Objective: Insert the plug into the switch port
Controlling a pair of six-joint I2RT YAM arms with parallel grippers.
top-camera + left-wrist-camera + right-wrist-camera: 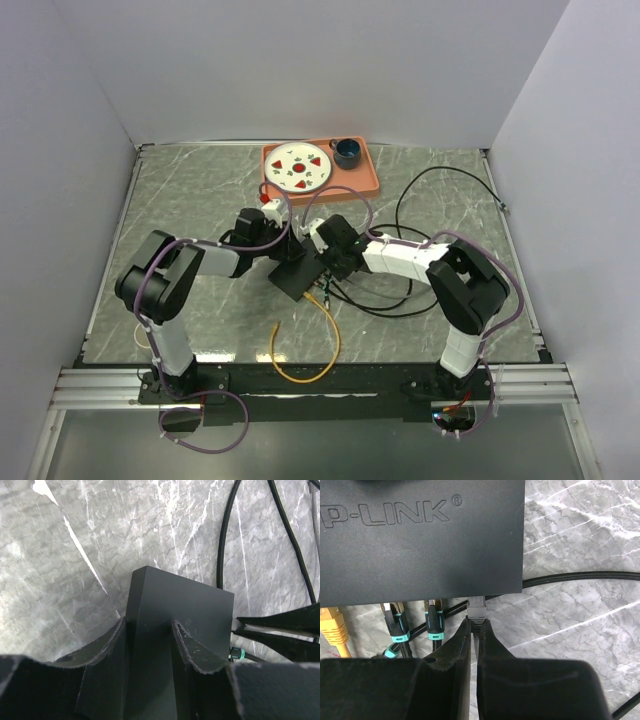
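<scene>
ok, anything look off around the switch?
Nothing damaged or spilled. The switch sits diagonal on the table, clamped by the left gripper. The right gripper pinches a grey plug at the switch's port edge, last in the row; it looks straight, full seating unclear. Black cables sprawl loosely right.

We note an orange tray [350, 180] at twelve o'clock on the counter [180, 210], carrying a patterned plate [300, 167] and a dark blue cup [347, 152]; a yellow cable [335, 335] loops at six.

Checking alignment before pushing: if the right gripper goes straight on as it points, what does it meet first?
The port edge of the black switch; the grey plug the right gripper pinches seems already at a port, depth unclear.
</scene>
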